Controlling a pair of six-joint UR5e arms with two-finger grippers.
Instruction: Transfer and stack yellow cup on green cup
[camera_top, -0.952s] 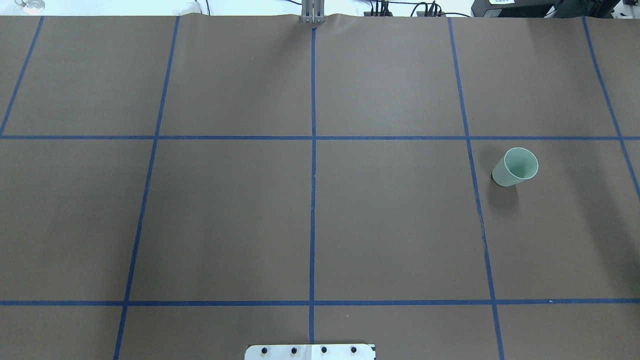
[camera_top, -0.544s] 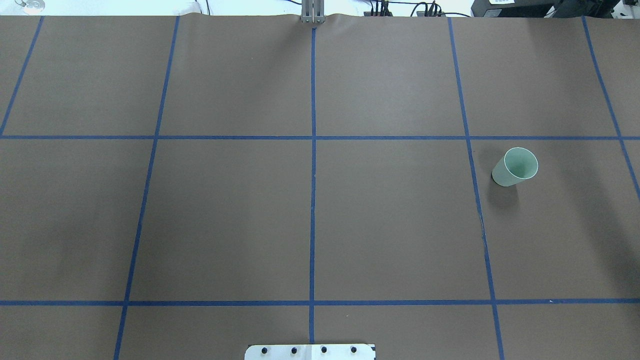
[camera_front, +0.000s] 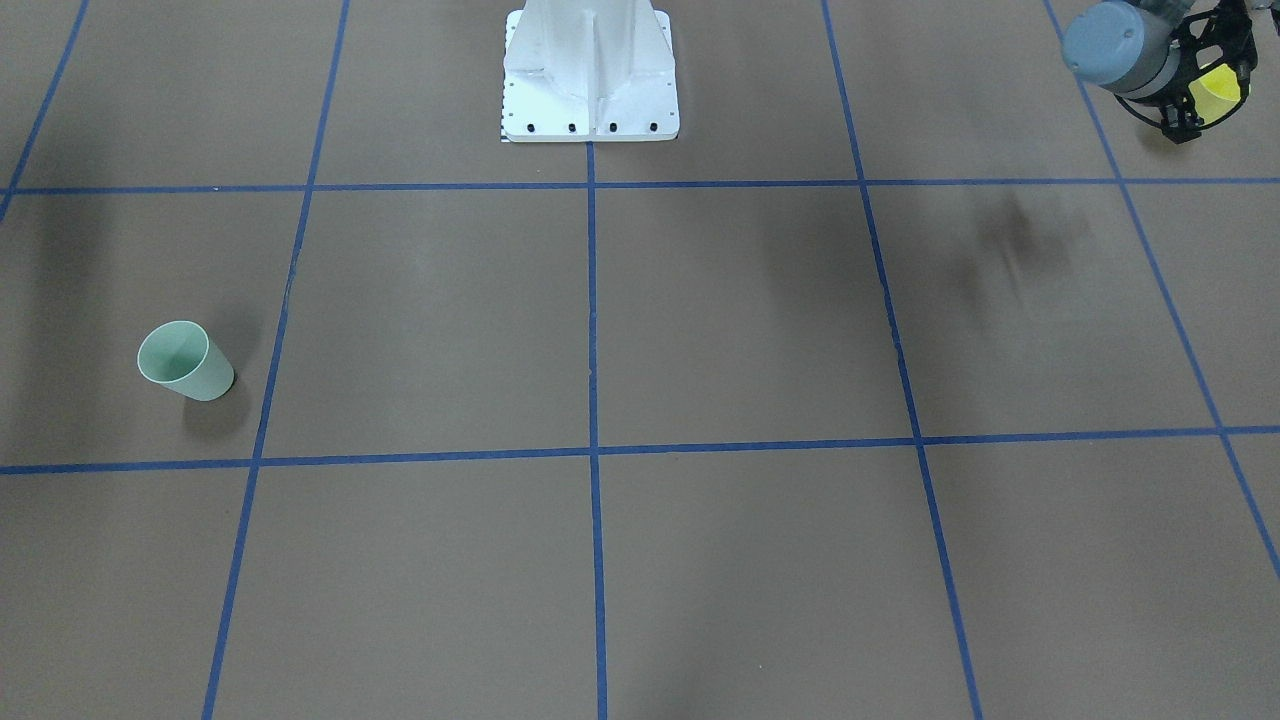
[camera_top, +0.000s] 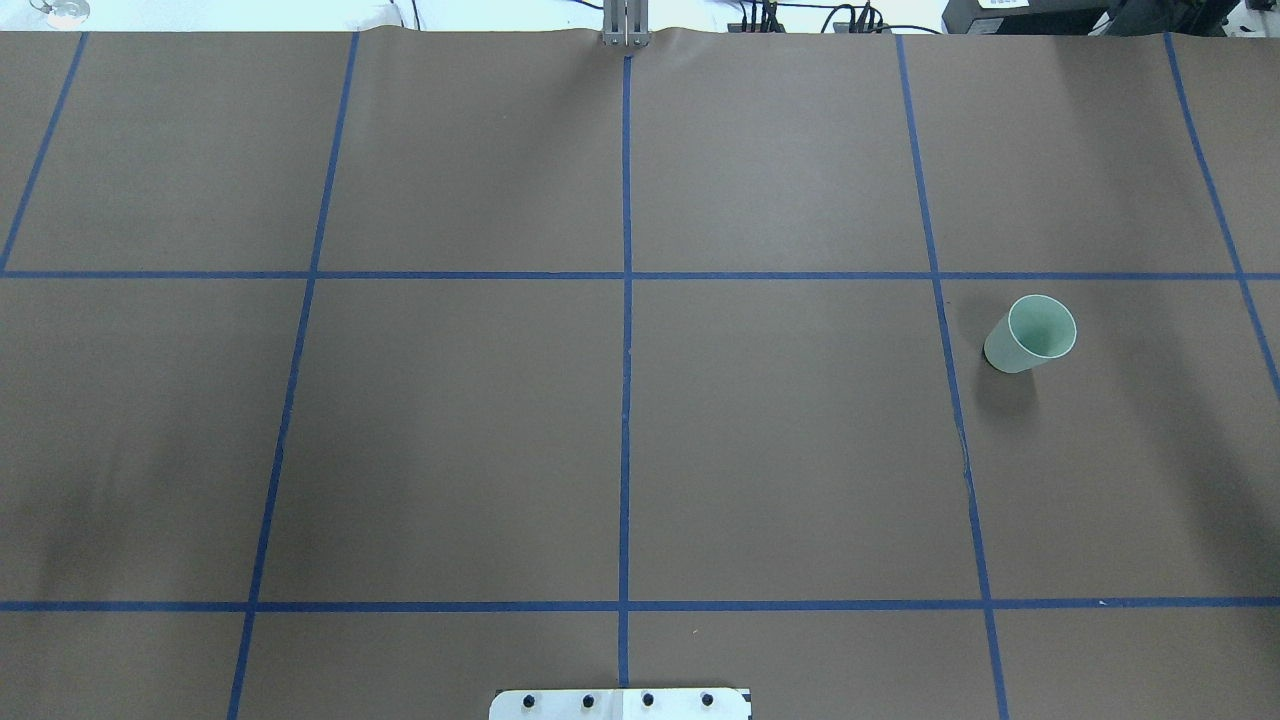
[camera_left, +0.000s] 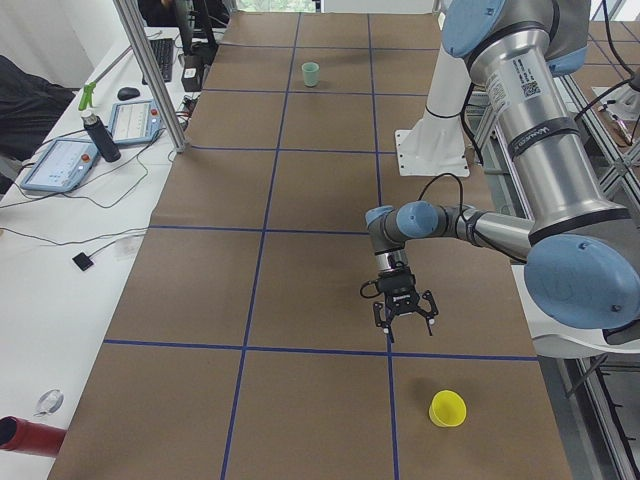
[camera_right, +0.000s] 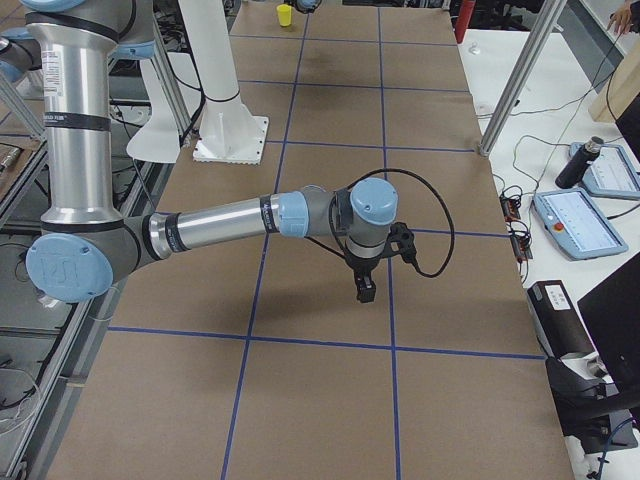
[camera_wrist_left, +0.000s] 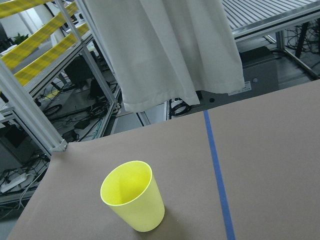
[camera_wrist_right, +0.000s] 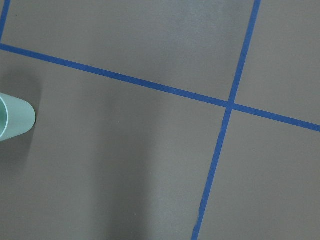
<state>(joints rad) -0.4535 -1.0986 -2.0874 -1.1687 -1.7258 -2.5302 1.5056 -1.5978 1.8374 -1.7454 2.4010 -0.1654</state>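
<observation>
The yellow cup (camera_wrist_left: 134, 197) stands upright and free near the table's corner on my left side; it also shows in the exterior left view (camera_left: 447, 408) and the front view (camera_front: 1222, 88). My left gripper (camera_left: 404, 318) hangs above the table short of it, fingers spread, empty; in the front view the left gripper (camera_front: 1212, 95) overlaps the cup. The green cup (camera_top: 1030, 334) stands upright far off on my right side, also in the front view (camera_front: 185, 362). My right gripper (camera_right: 365, 291) hovers over the table near it; it is open.
The brown table cover (camera_top: 450, 430) carries a blue tape grid. The white robot pedestal (camera_front: 590, 70) stands at mid-table on my side. Beyond the far edge are aluminium posts (camera_left: 150, 75) and a desk with tablets (camera_left: 60, 165).
The green cup has not moved. A faint shadow on the table's left side has drifted toward the near edge.
</observation>
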